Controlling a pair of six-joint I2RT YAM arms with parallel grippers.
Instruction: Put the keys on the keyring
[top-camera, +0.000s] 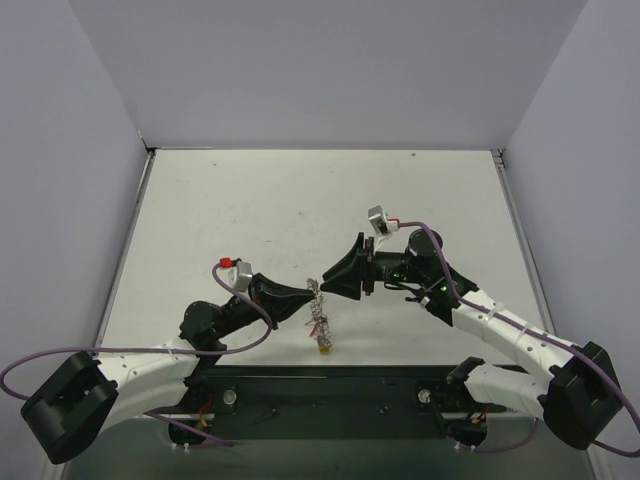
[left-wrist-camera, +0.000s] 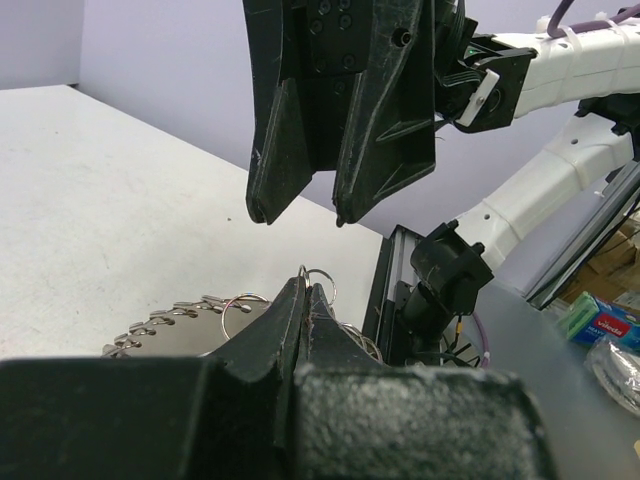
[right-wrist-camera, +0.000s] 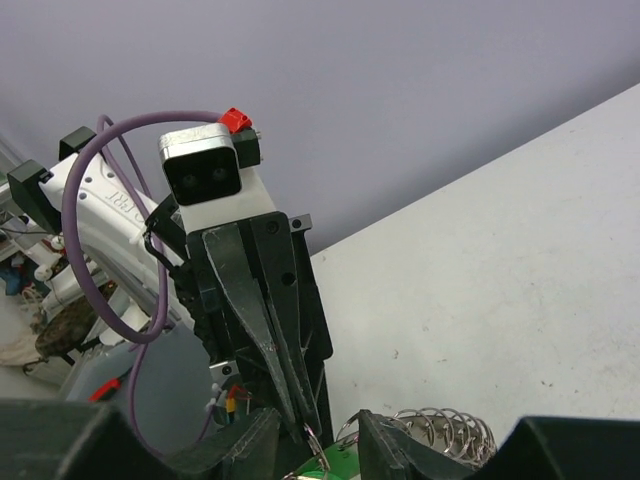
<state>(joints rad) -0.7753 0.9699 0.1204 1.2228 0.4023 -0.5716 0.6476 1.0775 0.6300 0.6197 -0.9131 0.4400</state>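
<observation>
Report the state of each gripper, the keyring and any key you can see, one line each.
left gripper: shut, pinching the keyring.
right gripper: open, nothing between its fingertips, close to the left gripper but apart from it.
keyring: gripped by the left gripper, wire loops fanned out.
yellow key: at the keyring's near end; whether it is threaded on cannot be told.
</observation>
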